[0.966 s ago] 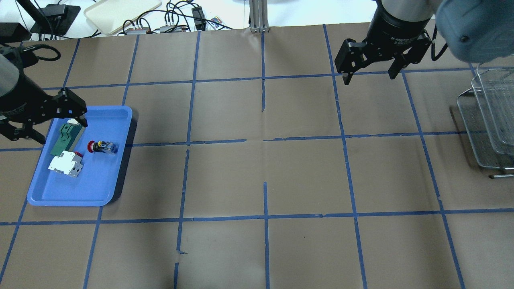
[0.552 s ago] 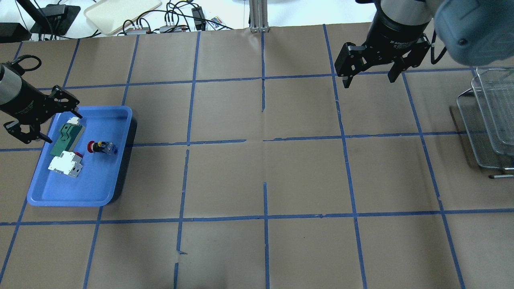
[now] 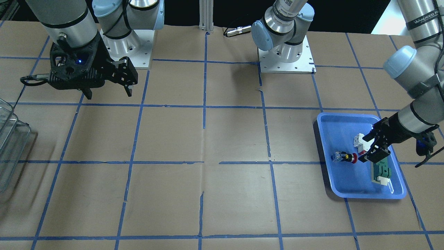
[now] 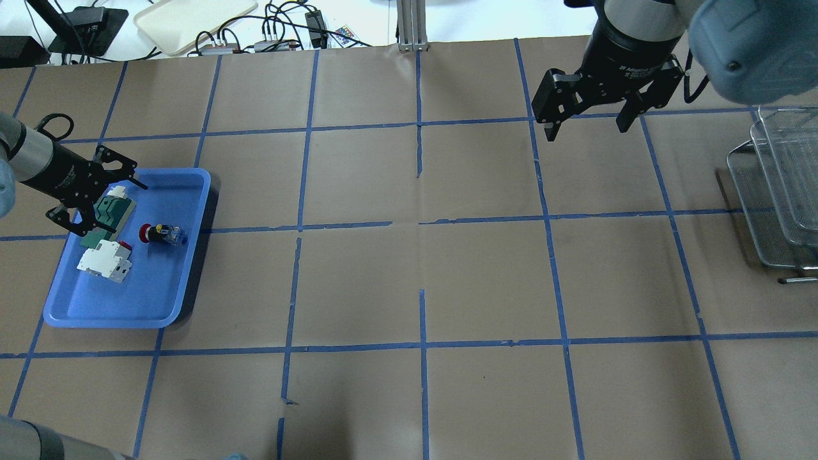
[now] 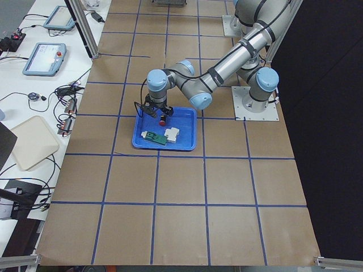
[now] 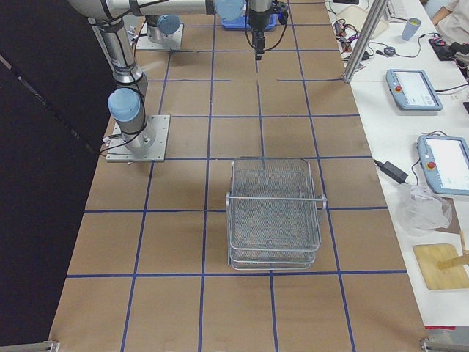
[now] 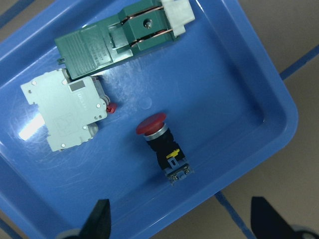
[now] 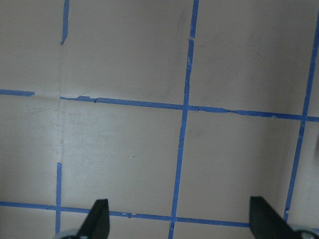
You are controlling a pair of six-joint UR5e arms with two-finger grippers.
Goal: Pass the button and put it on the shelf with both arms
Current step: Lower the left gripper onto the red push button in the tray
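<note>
Button (image 4: 162, 234) lies on its side in blue tray (image 4: 128, 317), red head toward 9 o'clock overhead. Left pincer (image 4: 110, 207) is wide above the tray, button at its 4 o'clock. Right pincer (image 4: 586, 131) is wide and empty over the surface (image 4: 409, 281). Shelf (image 4: 776, 211) is at its 4 o'clock.

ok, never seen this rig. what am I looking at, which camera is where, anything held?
Two robot arms, left and right, bolted to a paper-covered table, each ending in a two-finger gripper. Views: one from behind the robot, one facing it, one from each table end, one on each wrist. A blue tray holds a red-headed button, a green part and a white block. A wire shelf stands at the robot's right end. The left gripper hangs open over the tray; the right gripper is open over the table. Nothing is held.
</note>
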